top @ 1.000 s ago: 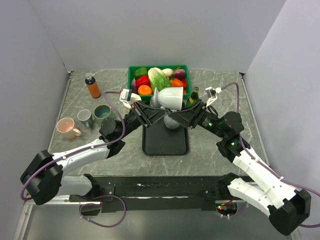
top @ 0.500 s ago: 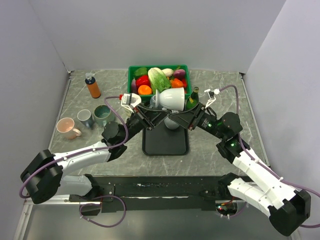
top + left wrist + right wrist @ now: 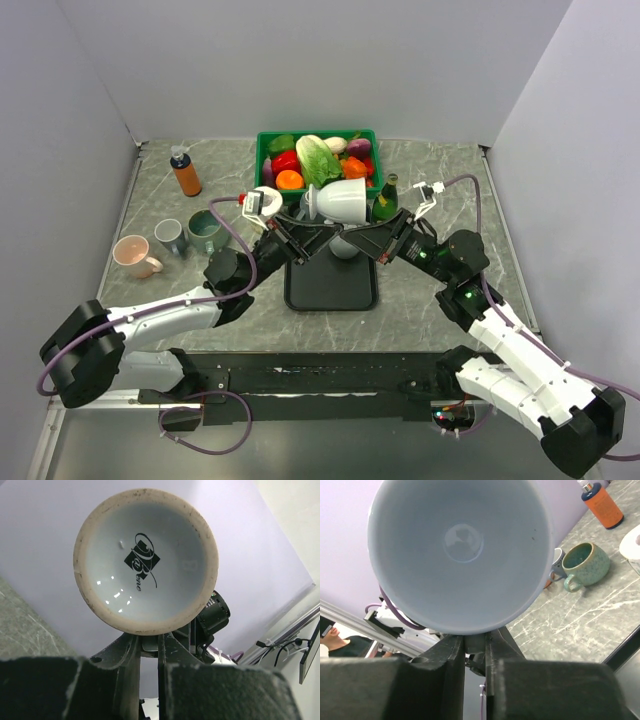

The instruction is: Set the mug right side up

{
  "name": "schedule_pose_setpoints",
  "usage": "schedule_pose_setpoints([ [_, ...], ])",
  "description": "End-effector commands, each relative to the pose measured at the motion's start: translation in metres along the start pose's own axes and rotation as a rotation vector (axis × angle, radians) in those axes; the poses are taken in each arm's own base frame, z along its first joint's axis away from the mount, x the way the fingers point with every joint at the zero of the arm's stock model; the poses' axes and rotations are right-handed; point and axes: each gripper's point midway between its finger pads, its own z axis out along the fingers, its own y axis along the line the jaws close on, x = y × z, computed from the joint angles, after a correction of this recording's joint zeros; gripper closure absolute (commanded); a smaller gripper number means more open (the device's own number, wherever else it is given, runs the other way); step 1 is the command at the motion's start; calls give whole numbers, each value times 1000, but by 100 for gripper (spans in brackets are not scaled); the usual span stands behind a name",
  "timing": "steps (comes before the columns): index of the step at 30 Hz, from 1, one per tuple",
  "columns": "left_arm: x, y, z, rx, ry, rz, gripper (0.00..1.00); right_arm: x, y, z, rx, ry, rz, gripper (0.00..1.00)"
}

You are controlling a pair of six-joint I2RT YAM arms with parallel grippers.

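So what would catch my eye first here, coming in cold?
Right at the centre, a white mug is held in mid-air on its side above a black tray, with the left pincer and the right pincer both shut on it from below. Behind it sits a green basket heaped with bright vegetables. Three more mugs and an orange bottle stand at the left.

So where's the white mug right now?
In the top view the white mug is mid-centre, held in the air between the left gripper and right gripper, above the black tray, just in front of the green basket.
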Motion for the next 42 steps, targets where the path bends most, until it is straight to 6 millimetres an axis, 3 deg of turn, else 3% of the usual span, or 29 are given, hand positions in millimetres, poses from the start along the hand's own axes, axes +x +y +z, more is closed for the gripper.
schedule_pose_setpoints([
  [1, 38, -15, -7, 72, 170, 65, 93, -37, 10, 2, 1, -166, -37, 100],
  [3, 38, -14, -7, 65, 168, 72, 76, -38, 10, 1, 8, -173, -47, 100],
  [5, 36, -12, -7, 50, 158, 82, 46, -40, 9, -1, 24, -184, -58, 100],
  [7, 36, -8, -8, 23, 161, 89, 28, -41, 6, -4, 52, -183, -78, 100],
  [8, 33, -4, -7, 2, 149, 106, 14, -42, 5, -5, 67, -186, -90, 100],
  [10, 30, -1, -9, -24, 141, 134, 5, -54, 1, -7, 137, -204, -153, 100],
  [11, 29, 11, -12, -77, 137, 155, 1, -50, -13, -11, 213, -179, -155, 100],
  [15, 23, 40, -29, -233, 116, 226, 4, -61, -50, -30, 441, -203, -246, 100],
  [17, 18, 43, -39, -282, 120, 266, 4, -77, -70, -44, 597, -240, -321, 100],
  [18, 12, 66, -50, -413, 105, 289, 4, -77, -85, -55, 689, -226, -340, 100],
  [19, 3, 64, -53, -441, 85, 306, 4, -87, -97, -66, 782, -246, -386, 100],
  [21, 0, 85, -71, -583, 108, 351, 4, -88, -115, -83, 905, -222, -422, 100],
  [23, -17, 91, -80, -678, 64, 397, 4, -96, -131, -99, 1028, -219, -465, 100],
  [24, -17, 100, -90, -736, 86, 415, 4, -93, -140, -107, 1082, -192, -465, 100],
  [27, -28, 104, -96, -812, 74, 453, 4, -92, -165, -124, 1205, -163, -460, 100],
  [32, -28, 117, -109, -921, 111, 474, 4, -76, -215, -147, 1346, -63, -363, 100],
  [42, -24, 127, -121, -980, 151, 487, 4, -43, -273, -149, 1425, 61, -268, 100],
])
